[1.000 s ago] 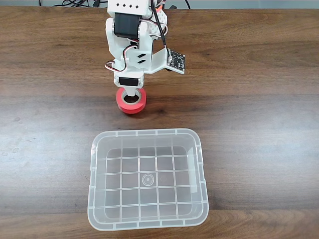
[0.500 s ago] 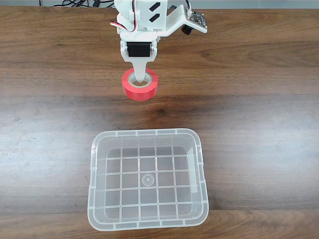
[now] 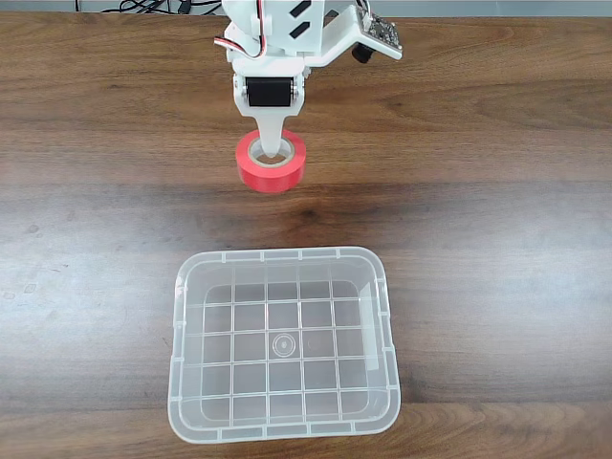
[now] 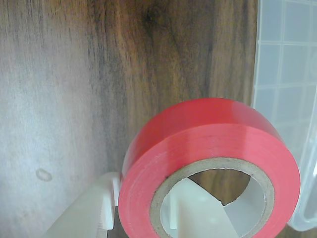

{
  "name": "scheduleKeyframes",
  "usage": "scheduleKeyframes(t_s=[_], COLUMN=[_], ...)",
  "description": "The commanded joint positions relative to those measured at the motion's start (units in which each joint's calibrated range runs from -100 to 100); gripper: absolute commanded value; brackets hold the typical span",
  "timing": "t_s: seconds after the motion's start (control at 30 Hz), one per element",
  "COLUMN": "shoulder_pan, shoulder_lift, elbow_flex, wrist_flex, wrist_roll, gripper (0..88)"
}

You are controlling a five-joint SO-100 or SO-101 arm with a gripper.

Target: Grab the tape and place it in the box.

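The gripper (image 3: pixel 271 151) is clamped on the tape (image 3: pixel 272 163), lifted above the table; the box (image 3: pixel 283 423) is empty; carrying and dropping remain.

Tape (image 4: pixel 208 148) bottom and box (image 4: pixel 285 74) cut off in wrist view.

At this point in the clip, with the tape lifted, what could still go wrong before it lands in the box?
The gripper holds the tape by one wall only, a finger through the core, so the roll could pivot or slip off mid-carry. The box sits apart from the tape, nearer the camera in the fixed view, so an early release would land on the table. A low carry might clip the box rim.
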Motion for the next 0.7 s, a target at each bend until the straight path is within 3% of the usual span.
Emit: scheduleKeyframes(t_s=[0.0, 0.67], shoulder_pan=[-0.06, -4.01], shoulder_lift=[-1.94, 53.01], elbow_flex=[-18.62, -78.63], wrist_flex=[2.01, 1.83], wrist_roll=[-0.13, -1.34], gripper=[2.8, 2.7])
